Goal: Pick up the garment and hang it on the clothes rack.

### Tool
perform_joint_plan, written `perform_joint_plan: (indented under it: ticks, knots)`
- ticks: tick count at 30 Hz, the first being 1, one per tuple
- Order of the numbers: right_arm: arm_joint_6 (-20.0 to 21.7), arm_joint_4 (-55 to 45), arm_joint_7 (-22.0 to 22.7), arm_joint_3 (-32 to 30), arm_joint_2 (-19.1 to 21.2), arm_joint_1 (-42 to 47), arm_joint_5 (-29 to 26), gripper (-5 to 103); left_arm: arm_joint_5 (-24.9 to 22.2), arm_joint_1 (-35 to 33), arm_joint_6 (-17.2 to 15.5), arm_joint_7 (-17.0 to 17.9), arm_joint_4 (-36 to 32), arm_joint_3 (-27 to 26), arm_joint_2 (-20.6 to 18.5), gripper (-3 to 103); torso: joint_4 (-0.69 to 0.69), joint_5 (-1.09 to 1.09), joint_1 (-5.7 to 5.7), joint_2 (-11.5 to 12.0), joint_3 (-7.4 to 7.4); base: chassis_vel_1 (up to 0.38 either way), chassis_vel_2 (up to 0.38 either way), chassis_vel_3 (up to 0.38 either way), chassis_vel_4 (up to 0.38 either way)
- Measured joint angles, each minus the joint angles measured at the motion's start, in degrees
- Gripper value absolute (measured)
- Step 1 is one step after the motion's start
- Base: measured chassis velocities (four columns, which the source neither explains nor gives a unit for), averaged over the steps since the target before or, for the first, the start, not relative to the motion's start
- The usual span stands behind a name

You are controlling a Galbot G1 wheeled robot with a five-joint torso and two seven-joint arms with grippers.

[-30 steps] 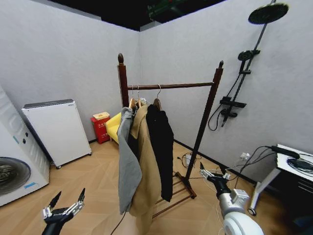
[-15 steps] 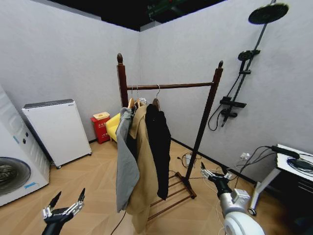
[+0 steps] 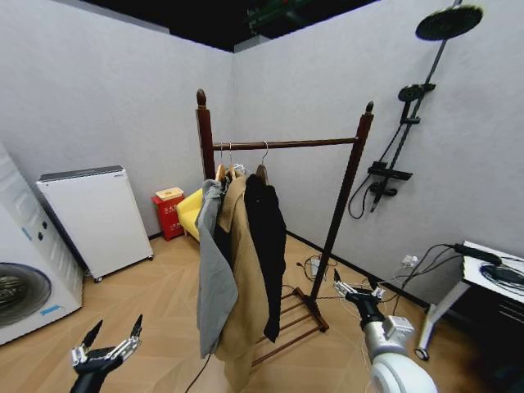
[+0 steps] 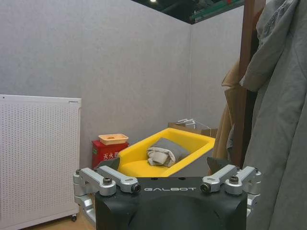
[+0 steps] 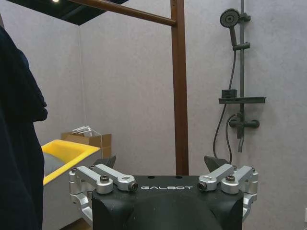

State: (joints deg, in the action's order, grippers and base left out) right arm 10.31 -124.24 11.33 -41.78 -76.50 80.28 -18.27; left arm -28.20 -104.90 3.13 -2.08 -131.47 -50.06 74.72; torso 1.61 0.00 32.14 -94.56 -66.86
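- Your garment [image 3: 268,246] is a black long-sleeved jacket of soft dark fabric. It hangs on a wooden hanger [image 3: 262,171] whose metal hook is over the horizontal bar of the clothes rack [image 3: 344,199], toward the rack's left post.
- You have a long tan coat [image 3: 242,286] pressed against the jacket's left side, and a grey garment [image 3: 214,278] beyond that; all three crowd the same end of the bar.
- Behind the rack you can see a yellow armchair [image 3: 191,210] and a red box [image 3: 169,213]; a white cabinet [image 3: 96,219] and a washing machine [image 3: 24,274] stand to the left, a shower fixture [image 3: 401,139] on the right wall.
- Your left gripper [image 3: 110,343] sits low, well apart from the rack, fingers spread and empty. Your right gripper [image 3: 357,290] is near the rack's right post, also spread and empty.
- The left wrist view gives you the folded cloth [image 4: 162,155] on the armchair and the grey sleeve up close.
- The right wrist view shows you the jacket's dark edge [image 5: 19,143] beside the gripper.
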Motion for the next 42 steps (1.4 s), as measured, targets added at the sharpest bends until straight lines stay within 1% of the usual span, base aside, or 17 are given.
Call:
perform_joint_plan:
  ticks: [10, 20, 34, 38, 40, 41, 42]
  knots:
    - [0.1, 0.3, -0.4, 0.0, 0.0, 0.5, 2.0, 100, 0.0, 0.0, 0.0, 0.0, 0.0, 0.0, 0.0, 100, 0.01, 0.0, 0.0, 0.0, 0.0, -0.048, -0.045, -0.04, -0.044]
    - [0.1, 0.8, -0.4, 0.9, -0.4, 0.7, 3.0, 100, 0.0, 0.0, 0.0, 0.0, 0.0, 0.0, 0.0, 100, 0.0, -0.01, 0.0, 0.0, 0.0, -0.066, -0.123, -0.118, -0.082]
    - [0.1, -0.2, -0.3, 1.3, -0.6, 0.9, 3.2, 100, 0.0, 0.0, 0.0, 0.0, 0.0, 0.0, 0.0, 100, 0.01, -0.01, -0.01, 0.0, 0.0, -0.03, -0.226, -0.212, -0.029]
    - [0.2, -0.5, -0.2, 1.7, -0.8, 0.9, 3.4, 100, 0.0, 0.0, 0.0, 0.0, 0.0, 0.0, 0.0, 100, 0.0, 0.02, -0.01, 0.0, 0.0, 0.042, -0.286, -0.269, 0.034]
    - [0.2, -0.6, -0.2, 1.8, -0.8, 0.9, 3.4, 100, 0.0, 0.0, 0.0, 0.0, 0.0, 0.0, 0.0, 100, -0.01, 0.0, -0.01, 0.0, 0.0, 0.014, -0.277, -0.282, 0.046]
    - [0.2, -0.7, -0.2, 2.0, -0.9, 0.9, 3.6, 100, 0.0, 0.0, 0.0, 0.0, 0.0, 0.0, 0.0, 100, 0.01, -0.04, -0.02, 0.0, 0.01, 0.052, -0.304, -0.271, 0.046]
    - [0.2, -0.7, -0.2, 2.1, -0.9, 0.9, 3.7, 100, 0.0, 0.0, 0.0, 0.0, 0.0, 0.0, 0.0, 100, 0.0, 0.02, -0.01, 0.0, 0.0, 0.052, -0.316, -0.339, 0.046]
